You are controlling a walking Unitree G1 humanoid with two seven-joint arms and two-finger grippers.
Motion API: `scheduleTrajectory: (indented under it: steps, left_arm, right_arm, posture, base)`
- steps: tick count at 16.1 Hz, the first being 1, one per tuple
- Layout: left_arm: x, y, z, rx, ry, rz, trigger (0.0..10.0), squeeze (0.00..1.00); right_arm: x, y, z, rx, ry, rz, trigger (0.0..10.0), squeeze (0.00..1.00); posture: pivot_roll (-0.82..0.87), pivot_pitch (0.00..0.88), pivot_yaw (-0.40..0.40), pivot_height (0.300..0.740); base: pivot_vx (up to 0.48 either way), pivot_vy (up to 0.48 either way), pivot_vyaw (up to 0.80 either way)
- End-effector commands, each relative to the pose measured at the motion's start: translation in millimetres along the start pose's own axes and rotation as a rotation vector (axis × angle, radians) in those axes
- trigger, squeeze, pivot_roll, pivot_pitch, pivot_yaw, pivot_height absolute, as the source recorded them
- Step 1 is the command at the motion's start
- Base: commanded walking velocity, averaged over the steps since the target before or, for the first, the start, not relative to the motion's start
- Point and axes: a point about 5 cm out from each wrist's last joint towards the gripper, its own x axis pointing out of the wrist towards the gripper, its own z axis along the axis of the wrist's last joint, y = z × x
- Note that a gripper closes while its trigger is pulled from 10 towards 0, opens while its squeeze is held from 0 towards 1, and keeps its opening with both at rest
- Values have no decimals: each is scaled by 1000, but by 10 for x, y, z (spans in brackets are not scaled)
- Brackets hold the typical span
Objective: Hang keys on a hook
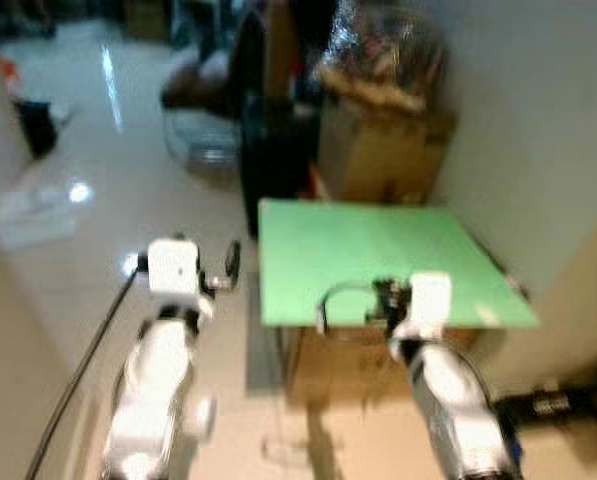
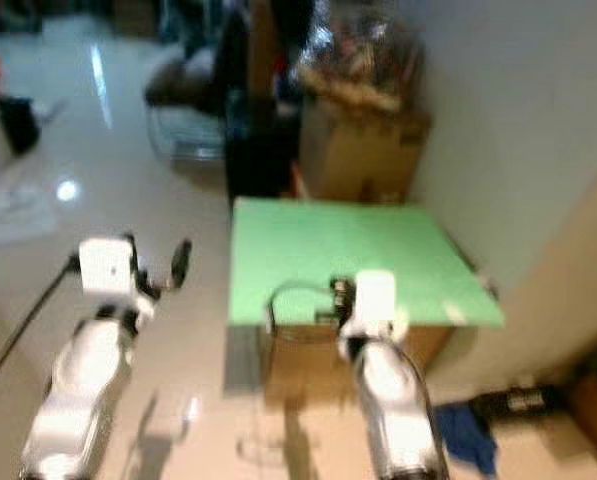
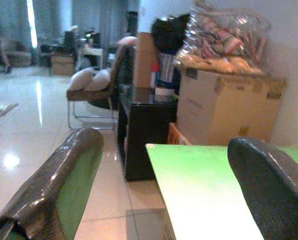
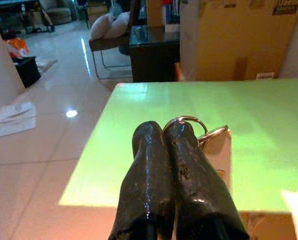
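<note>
A metal key ring (image 4: 186,121) with a silver key sticks out just past the tips of my right gripper (image 4: 163,131), which is shut on it. A brownish tag lies right beside the fingers. The gripper (image 1: 386,298) hovers over the near edge of a green board (image 1: 368,250) that rests on a cardboard box. A thin dark loop (image 1: 340,292) curves over the board's near edge, left of the gripper. My left gripper (image 1: 228,266) is open with nothing between its fingers (image 3: 64,185), held over the floor left of the board.
Behind the board stand a black cabinet (image 3: 139,125) and a big cardboard box (image 3: 223,107) topped by a full plastic bag. A chair with cushions (image 3: 91,82) stands further back. A wall runs along the right. A black cable (image 1: 78,370), papers (image 1: 28,215) and blue cloth (image 2: 470,432) lie on the tiled floor.
</note>
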Motion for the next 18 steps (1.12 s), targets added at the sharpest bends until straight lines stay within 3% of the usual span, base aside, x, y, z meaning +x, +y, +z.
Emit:
scheduleTrajectory:
  steps: [1, 3, 5, 7, 9, 10, 11, 14, 18]
  left_arm:
    - [-159, -54, -195, -12, 100, 27, 10000, 0]
    - [-294, 0, -332, 18, 167, 63, 10000, 0]
    - [-531, 240, -477, 104, 236, 112, 10000, 0]
    - [-602, 346, -406, 107, 220, 151, 10000, 0]
    - [-496, 306, -300, 115, 172, 139, 10000, 0]
    - [-396, 282, -259, 67, 135, 143, 10000, 0]
    - [-338, 289, -257, 86, 124, 126, 10000, 0]
    - [-284, 307, -304, 72, 151, 141, 10000, 0]
    - [-297, 271, -285, 32, 144, 129, 10000, 0]
  right_arm:
    - [35, -32, 39, 9, -12, -12, 0, 75]
    - [8, -75, 70, -53, -47, -43, 0, 78]
    - [-122, -114, 118, -153, -96, -78, 0, 106]
    - [-240, -64, 177, -223, -156, -39, 0, 129]
    - [-247, -39, 150, -217, -149, -18, 0, 137]
    - [-210, -53, 108, -166, -126, -29, 0, 137]
    - [-172, -56, 119, -128, -120, -34, 0, 133]
    - [-148, -128, 87, -74, -83, -51, 0, 137]
    - [-141, -142, 3, -81, -31, -43, 0, 137]
  posture:
    - [38, 0, -89, 740]
    - [42, 0, -83, 740]
    - [38, 0, -80, 740]
    - [35, 0, -78, 740]
    - [28, 0, -81, 740]
    - [24, 0, -81, 740]
    - [7, 0, -78, 740]
    - [5, 0, -79, 740]
    - [18, 0, -83, 740]
  base:
    - [0, -480, 525]
    - [0, -480, 506]
    - [0, -480, 491]
    - [0, -480, 491]
    - [0, -480, 494]
    - [0, 0, 488]
    - [0, 0, 463]
    - [0, 0, 450]
    - [0, 115, 0]
